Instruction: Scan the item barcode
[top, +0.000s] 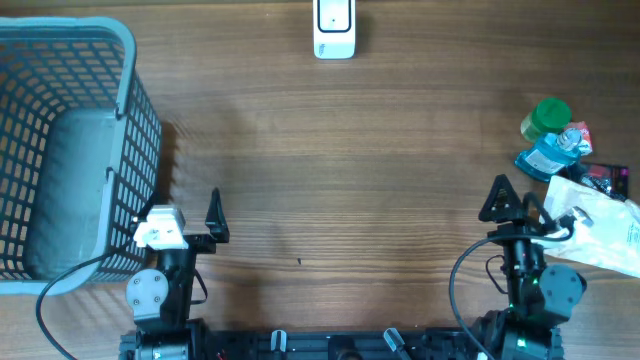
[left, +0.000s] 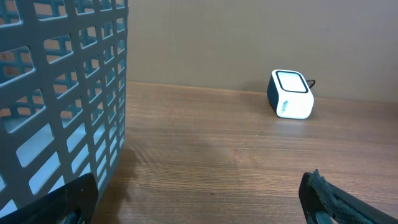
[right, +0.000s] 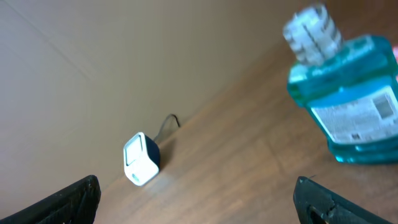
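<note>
2 robot arms sit at the near edge of a wooden table (top: 350, 180), the left gripper (top: 185, 215) and right gripper (top: 515, 205) both spread wide, holding nothing. The white barcode scanner (top: 334, 28) stands mid-table at the far edge. The items cluster at right: a blue mouthwash bottle (top: 548, 155), a green-capped container (top: 548, 115) and a white pouch (top: 600, 225) beside the right arm. A grey basket (top: 128, 70) sits left.

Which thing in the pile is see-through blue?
The mouthwash bottle with the clear cap, beside the green-topped jar; the bag is white.
</note>
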